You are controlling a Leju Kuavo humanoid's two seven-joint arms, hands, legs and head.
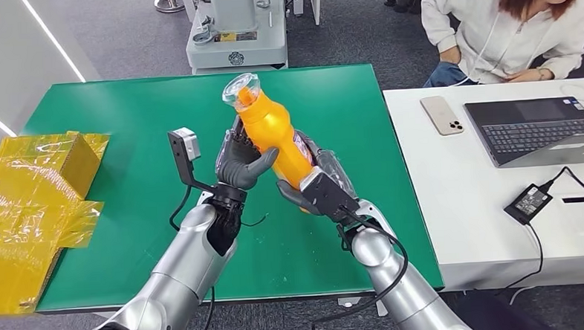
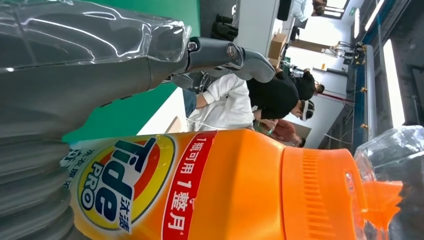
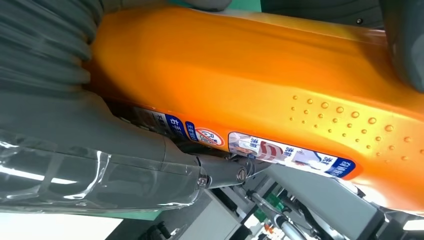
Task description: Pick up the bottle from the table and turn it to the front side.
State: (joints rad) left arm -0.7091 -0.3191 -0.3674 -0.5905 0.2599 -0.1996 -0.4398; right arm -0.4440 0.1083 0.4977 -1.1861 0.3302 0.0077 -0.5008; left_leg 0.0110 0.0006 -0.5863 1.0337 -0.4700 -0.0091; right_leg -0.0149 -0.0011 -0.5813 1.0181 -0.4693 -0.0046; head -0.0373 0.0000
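An orange Tide bottle [image 1: 272,129] with a clear cap [image 1: 241,89] is held tilted above the green table [image 1: 123,105], cap pointing away from me. My right hand [image 1: 316,182] grips its lower end; the fingers lie along the bottle [image 3: 250,65] by a label strip. My left hand [image 1: 243,161] cups the bottle's middle from the left. In the left wrist view the Tide logo label [image 2: 125,185] faces the camera and the bottle [image 2: 240,185] lies against the palm. The index finger stands clear of it, with a gap between.
Crumpled yellow wrapping [image 1: 30,199] lies at the table's left edge. A white desk [image 1: 462,202] on the right carries a phone [image 1: 441,114], a laptop [image 1: 540,130] and a power adapter [image 1: 527,203]. A person [image 1: 506,29] sits behind it. A machine base [image 1: 235,41] stands beyond the table.
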